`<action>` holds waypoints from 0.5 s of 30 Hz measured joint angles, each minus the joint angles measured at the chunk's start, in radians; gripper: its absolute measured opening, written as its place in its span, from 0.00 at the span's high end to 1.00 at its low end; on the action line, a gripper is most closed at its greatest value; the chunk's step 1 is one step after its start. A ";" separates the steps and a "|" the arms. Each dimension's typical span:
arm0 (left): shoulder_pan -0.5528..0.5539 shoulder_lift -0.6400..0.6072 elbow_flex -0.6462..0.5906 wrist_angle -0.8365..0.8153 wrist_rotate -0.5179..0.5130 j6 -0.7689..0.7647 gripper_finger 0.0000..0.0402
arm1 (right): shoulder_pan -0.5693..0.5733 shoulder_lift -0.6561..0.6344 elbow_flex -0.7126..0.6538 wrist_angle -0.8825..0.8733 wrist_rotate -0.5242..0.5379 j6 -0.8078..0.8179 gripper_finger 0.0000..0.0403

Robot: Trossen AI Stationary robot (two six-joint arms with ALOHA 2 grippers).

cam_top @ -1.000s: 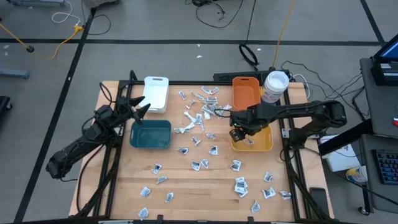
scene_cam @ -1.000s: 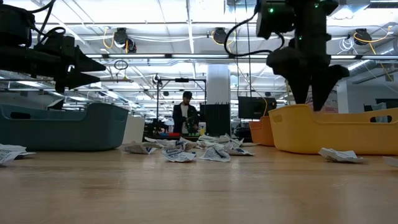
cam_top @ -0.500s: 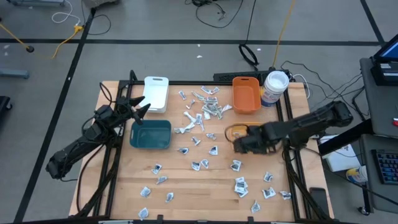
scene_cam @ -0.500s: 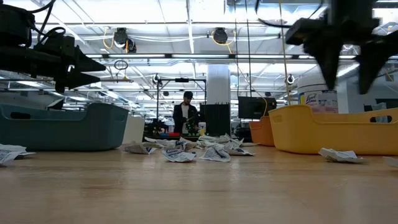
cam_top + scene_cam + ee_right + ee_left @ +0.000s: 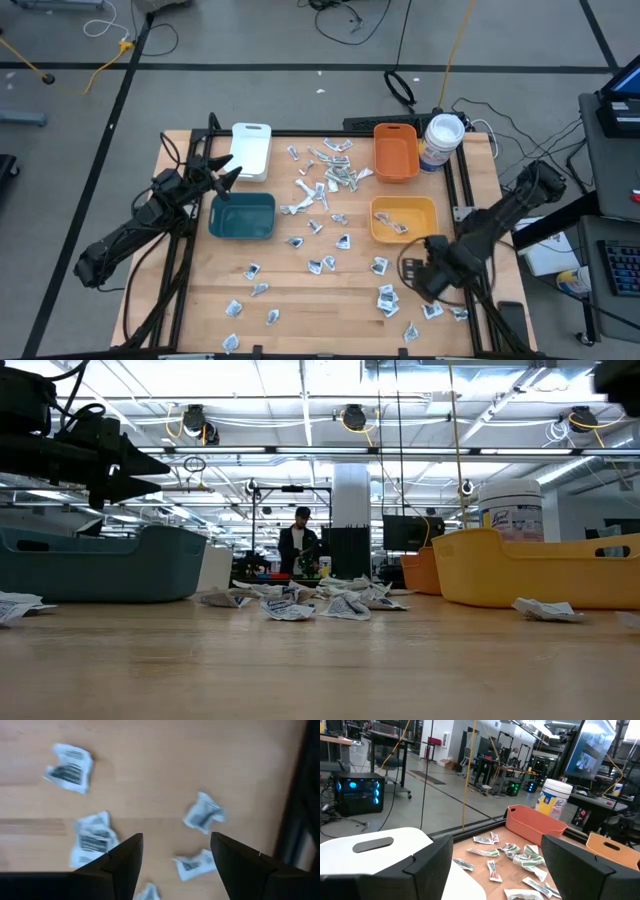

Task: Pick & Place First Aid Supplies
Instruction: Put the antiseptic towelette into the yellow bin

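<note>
Right gripper [image 5: 418, 272] hangs over the tabletop near the front right corner, fingers [image 5: 122, 862] partly open with nothing between them. Under it, the right wrist view shows 4 or so crumpled first aid packets [image 5: 201, 815] lying loose on bare wood, none of them touched.

The left gripper [image 5: 226, 172] waits near the left edge, just above the back rim of the teal bin [image 5: 242, 215], fingers [image 5: 427, 862] wide apart and empty, pointing across the table.

Most of the supplies are scattered over the tabletop [image 5: 300, 275]: a dense heap [image 5: 335, 170] sits near the back edge between the white bin [image 5: 251, 148] and the orange bin [image 5: 395, 150], more are strewn through the middle, and a loose line runs along the front edge to the front right corner. 2 packets lie inside the yellow bin [image 5: 404, 219], which sits toward the right edge. The round white-lidded tub [image 5: 441, 139] stands at the back right corner, just beside the orange bin.

In the low view, a person [image 5: 299, 542] stands far back in the room.
</note>
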 joint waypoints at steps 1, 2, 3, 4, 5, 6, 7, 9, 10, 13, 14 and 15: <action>0.000 0.000 0.000 0.000 0.000 0.000 0.24 | 0.022 0.000 0.000 -0.002 -0.001 0.009 0.44; 0.000 0.000 0.000 0.000 0.000 0.000 0.24 | 0.042 0.000 0.000 -0.003 -0.006 0.015 0.44; 0.000 0.000 0.000 0.000 0.000 0.000 0.24 | 0.057 0.000 0.000 -0.003 -0.020 0.021 0.44; 0.000 0.000 0.000 0.000 0.000 0.000 0.24 | 0.072 0.001 -0.001 -0.008 -0.027 0.025 0.44; 0.000 0.000 0.000 0.000 0.000 0.000 0.24 | 0.082 0.001 -0.007 -0.006 -0.028 0.028 0.44; 0.000 0.000 0.000 0.000 0.000 0.000 0.24 | 0.088 0.002 -0.016 -0.003 -0.029 0.029 0.44; 0.000 0.000 0.000 0.000 0.000 0.000 0.24 | 0.089 0.002 -0.029 0.006 -0.029 0.030 0.44; 0.000 0.000 0.000 0.000 0.000 0.000 0.24 | 0.087 0.002 -0.061 0.032 -0.029 0.030 0.44; 0.000 0.000 0.000 0.000 0.000 0.000 0.24 | 0.086 0.002 -0.078 0.045 -0.028 0.030 0.44; 0.000 0.000 0.000 0.000 0.000 0.000 0.24 | 0.087 0.002 -0.140 0.103 -0.028 0.029 0.44; 0.000 0.000 0.000 0.000 0.000 0.000 0.24 | 0.087 0.003 -0.164 0.127 -0.028 0.029 0.44; 0.000 0.000 0.000 0.000 0.000 0.000 0.24 | 0.087 0.003 -0.187 0.152 -0.029 0.028 0.44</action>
